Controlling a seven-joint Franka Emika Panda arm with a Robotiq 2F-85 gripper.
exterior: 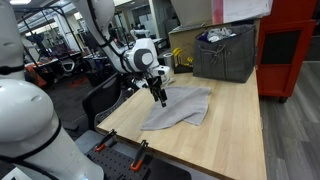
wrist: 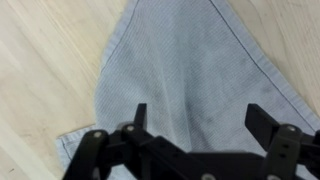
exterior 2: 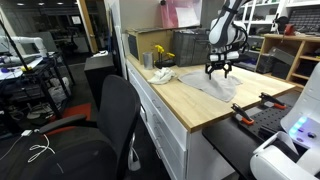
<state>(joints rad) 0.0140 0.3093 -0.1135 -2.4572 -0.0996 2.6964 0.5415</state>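
A grey cloth (exterior: 180, 108) lies crumpled and partly spread on the light wooden table (exterior: 235, 125). In the wrist view the cloth (wrist: 190, 70) fills most of the picture, one corner pointing away. My gripper (exterior: 160, 100) hangs just above the cloth's near-left part, fingers pointing down and spread wide, nothing between them. It shows over the cloth (exterior 2: 222, 84) in the other exterior view too, as the gripper (exterior 2: 218, 72). From the wrist, the gripper (wrist: 200, 118) has both black fingers apart over the fabric, not touching it as far as I can tell.
A dark grey fabric bin (exterior: 225, 52) stands at the back of the table. A yellow object (exterior 2: 163, 55) and a white item sit near the table's far end. A black office chair (exterior 2: 105, 120) stands beside the table. Clamps (exterior: 138, 150) sit on the black board in front of the table.
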